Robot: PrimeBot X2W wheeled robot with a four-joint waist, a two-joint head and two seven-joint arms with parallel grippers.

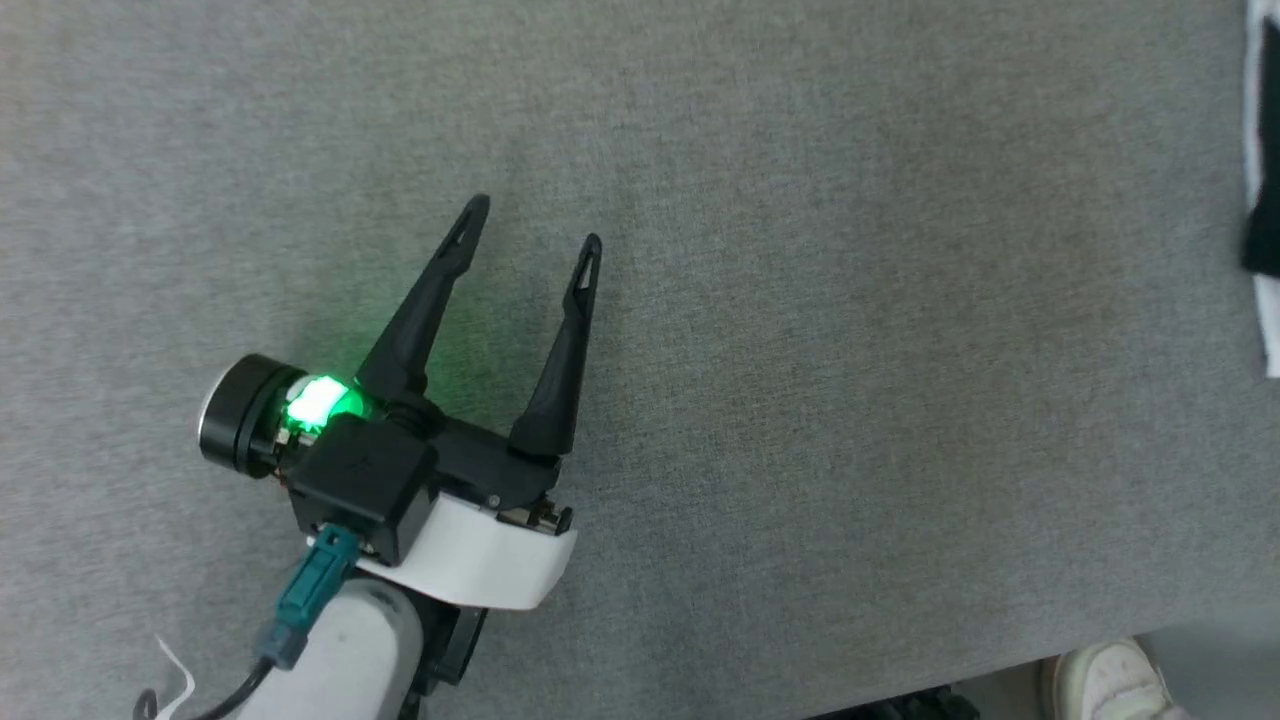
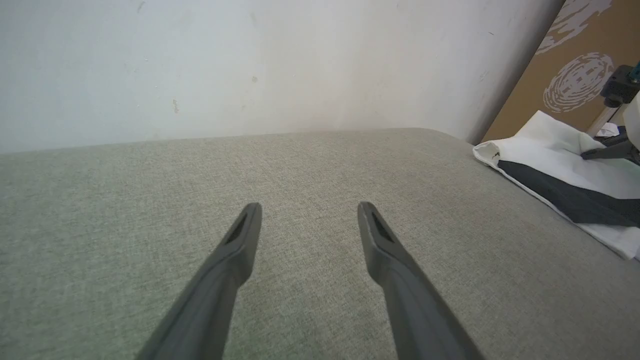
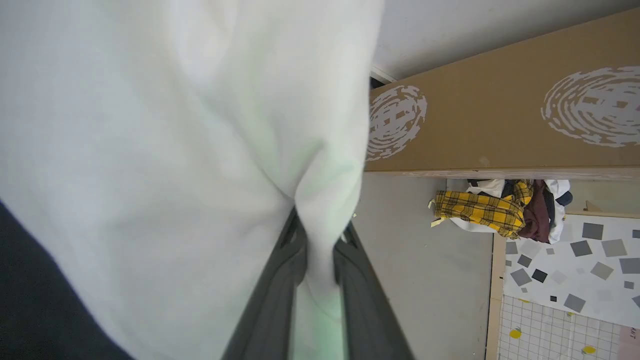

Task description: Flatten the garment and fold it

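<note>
Left gripper (image 1: 535, 225): fingers spread wide, nothing between them, held over bare grey table cloth (image 1: 800, 400). A green light (image 1: 320, 400) glows on its wrist.

The garment (image 2: 550, 160): well apart from the left gripper, off to the robot's right. In the head view only a strip of white and black shows at the right edge. In the left wrist view it lies at the table's right margin, white cloth with a black band running across it, and one edge is turned over. A dark finger of the other arm rests on the white part there.

Right gripper (image 3: 320, 230): fingers close together, pinching a fold of the white cloth that runs down between them. The cloth drapes across the left and centre of the right wrist view, with a black part at the lower left.

Containers: a long brown cardboard box (image 3: 500, 115) with white fingerprint-like prints stands against the wall beyond the table; its contents cannot be seen. At its foot lies a heap of clothes, a yellow plaid piece (image 3: 475, 210) and a maroon piece (image 3: 535, 215) among white ones. Cannot tell if the heap sits in anything. Just beside it is a mat with grey squares (image 3: 575, 260).

A person's white shoe (image 1: 1105, 680) shows past the table's near edge.
</note>
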